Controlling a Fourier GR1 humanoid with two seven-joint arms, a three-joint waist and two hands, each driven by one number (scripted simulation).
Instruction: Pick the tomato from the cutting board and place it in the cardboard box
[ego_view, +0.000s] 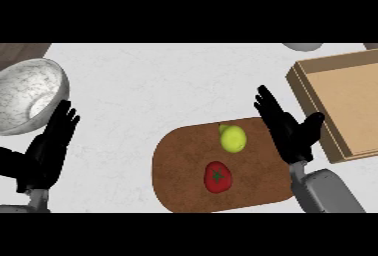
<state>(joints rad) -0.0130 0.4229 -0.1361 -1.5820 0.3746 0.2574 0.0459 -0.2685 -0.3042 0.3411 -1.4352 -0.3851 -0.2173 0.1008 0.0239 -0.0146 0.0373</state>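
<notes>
Two large items framed our work area: the cardboard box (347, 112) at the right and the brown cutting board (177, 165) beside it, with a marbled bowl (29, 95) at the far left. We held our right hand (291, 132) above the board's right edge, fingers straight and thumb spread, holding nothing, while our left hand (48, 150) rested open near the bowl. We judged the reach step in hand: the tomato (218, 177) lay on the board below a yellow-green fruit (232, 138), so the next move called for lowering the right hand leftward and closing on the tomato alone.
</notes>
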